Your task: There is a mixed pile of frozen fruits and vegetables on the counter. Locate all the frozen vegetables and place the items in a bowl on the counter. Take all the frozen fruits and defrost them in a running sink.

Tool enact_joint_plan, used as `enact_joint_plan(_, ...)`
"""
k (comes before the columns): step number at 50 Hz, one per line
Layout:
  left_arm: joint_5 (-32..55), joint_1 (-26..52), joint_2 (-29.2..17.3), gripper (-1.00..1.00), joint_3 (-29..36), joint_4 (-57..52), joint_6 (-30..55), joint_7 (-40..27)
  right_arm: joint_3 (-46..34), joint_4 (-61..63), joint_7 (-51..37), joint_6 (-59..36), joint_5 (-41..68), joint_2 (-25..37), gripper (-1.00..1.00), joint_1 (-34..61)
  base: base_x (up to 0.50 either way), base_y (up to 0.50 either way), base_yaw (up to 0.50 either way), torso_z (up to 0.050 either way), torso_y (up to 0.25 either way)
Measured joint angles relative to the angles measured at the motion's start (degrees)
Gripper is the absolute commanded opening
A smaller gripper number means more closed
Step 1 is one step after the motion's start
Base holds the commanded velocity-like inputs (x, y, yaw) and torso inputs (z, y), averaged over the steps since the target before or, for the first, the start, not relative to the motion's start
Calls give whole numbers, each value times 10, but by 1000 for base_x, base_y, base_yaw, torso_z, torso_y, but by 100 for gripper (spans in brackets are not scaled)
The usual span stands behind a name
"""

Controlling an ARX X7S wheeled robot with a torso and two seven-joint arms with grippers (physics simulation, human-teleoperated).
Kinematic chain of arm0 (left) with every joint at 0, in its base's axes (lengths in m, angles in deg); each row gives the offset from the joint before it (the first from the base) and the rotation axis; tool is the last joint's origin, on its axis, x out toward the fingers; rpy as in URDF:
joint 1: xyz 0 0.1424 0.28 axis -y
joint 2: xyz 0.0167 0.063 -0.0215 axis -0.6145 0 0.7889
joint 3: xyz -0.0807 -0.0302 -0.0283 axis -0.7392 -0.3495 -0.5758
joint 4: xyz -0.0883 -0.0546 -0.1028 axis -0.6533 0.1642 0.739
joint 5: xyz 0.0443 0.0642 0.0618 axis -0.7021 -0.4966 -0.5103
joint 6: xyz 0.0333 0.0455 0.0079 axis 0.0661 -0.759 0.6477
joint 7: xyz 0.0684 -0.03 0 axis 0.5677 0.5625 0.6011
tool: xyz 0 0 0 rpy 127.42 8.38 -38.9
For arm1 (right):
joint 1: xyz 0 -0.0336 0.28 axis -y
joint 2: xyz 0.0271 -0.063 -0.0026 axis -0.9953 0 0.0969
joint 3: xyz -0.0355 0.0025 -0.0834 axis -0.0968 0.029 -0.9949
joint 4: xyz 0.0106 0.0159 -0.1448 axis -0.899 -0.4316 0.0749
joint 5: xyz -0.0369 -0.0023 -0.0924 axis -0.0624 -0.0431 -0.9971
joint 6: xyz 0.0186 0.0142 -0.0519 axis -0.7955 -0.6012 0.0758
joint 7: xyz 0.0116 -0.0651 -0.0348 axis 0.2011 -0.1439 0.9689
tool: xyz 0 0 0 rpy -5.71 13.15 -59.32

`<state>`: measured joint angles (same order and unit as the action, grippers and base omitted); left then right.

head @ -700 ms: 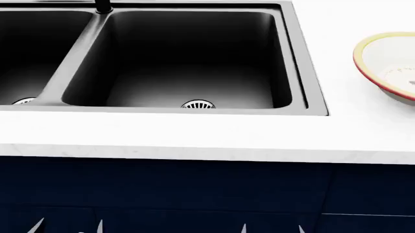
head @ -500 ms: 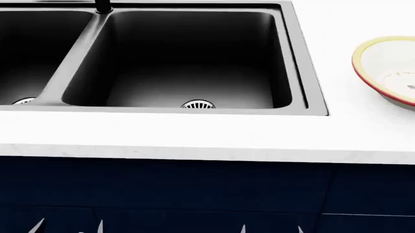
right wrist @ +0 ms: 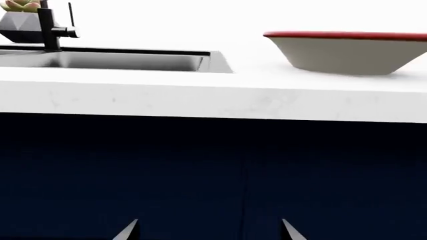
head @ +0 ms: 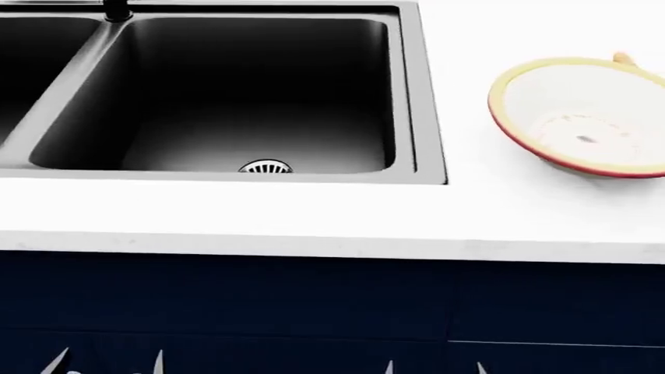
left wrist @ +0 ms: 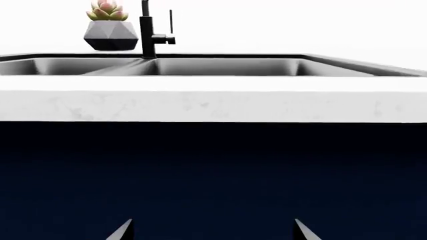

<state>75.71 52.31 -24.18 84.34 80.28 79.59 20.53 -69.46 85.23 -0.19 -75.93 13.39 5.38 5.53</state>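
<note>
Right, bowl (head: 582, 125) sits on the counter (head: 311, 214) toward its right end, just right of the sink (head: 218, 93), apart from its rim; empty inside as far as I see. A small orange tip (head: 621, 58) pokes up behind the bowl's far rim, maybe the carrot, can't confirm. No fruit in view, sink basins empty, no water running. Both arms hang low before the navy cabinet fronts (right wrist: 200, 170): left gripper (left wrist: 212, 231) and right gripper (right wrist: 208, 229) show only fingertips, spread wide, holding nothing. My call: I'm hunting the pile, so drive further toward the counter's right end, keep arms tucked low, raise them only once items show.
</note>
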Motion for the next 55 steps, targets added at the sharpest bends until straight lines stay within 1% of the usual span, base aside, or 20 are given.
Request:
enact_joint_plan(40,33,-1,-25,100,28,-2,-17,-27,-31,-2,-35,4,19,26,100,4,0,-500,0,0,0)
enact_joint_plan(44,37,-1,-26,100,32,-2,-19,-27,-32,-2,-38,7,20,30,100,3,0,-53,0,11,0)
enact_joint_plan(55,61,-4,-33,100,31,-7,-26,-24,-41,0,-46,11,21,34,100,3,0,0,0,48,0)
